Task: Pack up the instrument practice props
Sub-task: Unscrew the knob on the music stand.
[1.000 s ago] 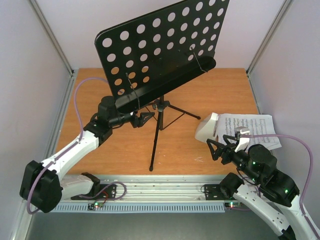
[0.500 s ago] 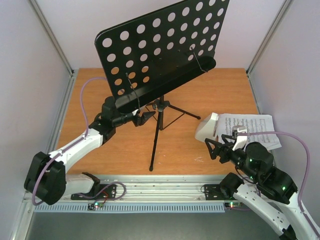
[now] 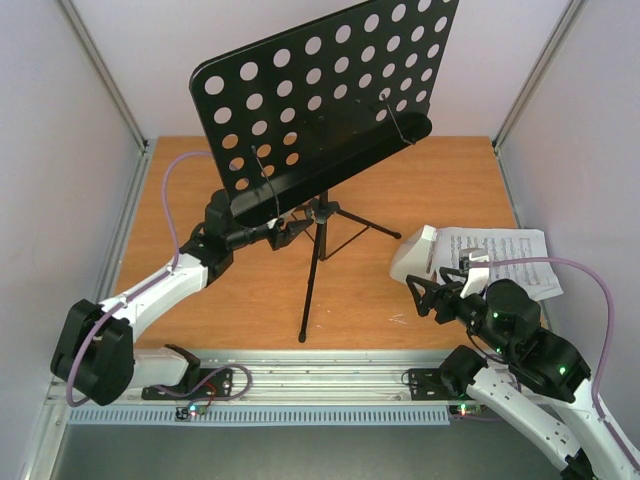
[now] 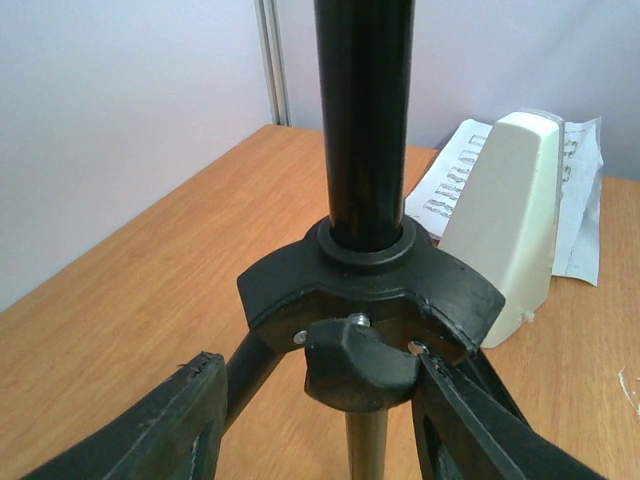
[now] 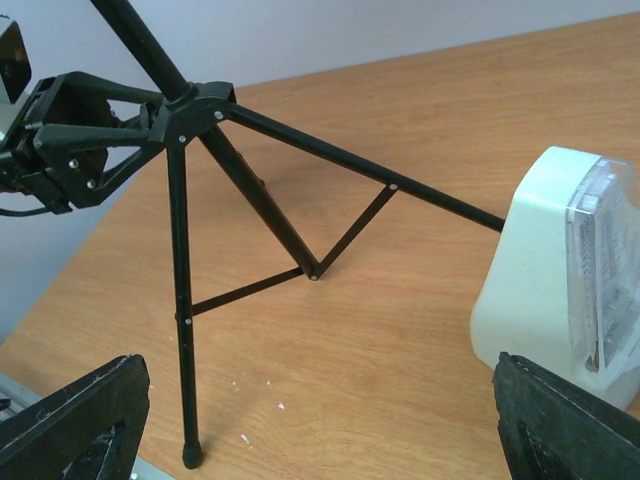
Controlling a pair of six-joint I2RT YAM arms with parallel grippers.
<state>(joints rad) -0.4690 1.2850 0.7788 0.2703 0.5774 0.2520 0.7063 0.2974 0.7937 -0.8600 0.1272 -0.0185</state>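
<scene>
Left claw [image 4: 315, 360] half open, straddling hub [image 4: 365, 275] of music stand [image 3: 320, 100], upright on counter [image 3: 420, 180]; contact unclear. Right claw [image 5: 318, 365] wide open, empty, right of stand by metronome [image 5: 545, 270]. Sheet of music [image 3: 505, 255] partly hidden by metronome; stand's desk cropped.

Left gripper [image 3: 293, 231] has stayed at the tripod hub of the music stand [image 3: 320, 212], with its jaws narrowing around the hub. Right gripper [image 3: 421, 297] has barely moved, staying near the metronome [image 3: 414, 256].
</scene>
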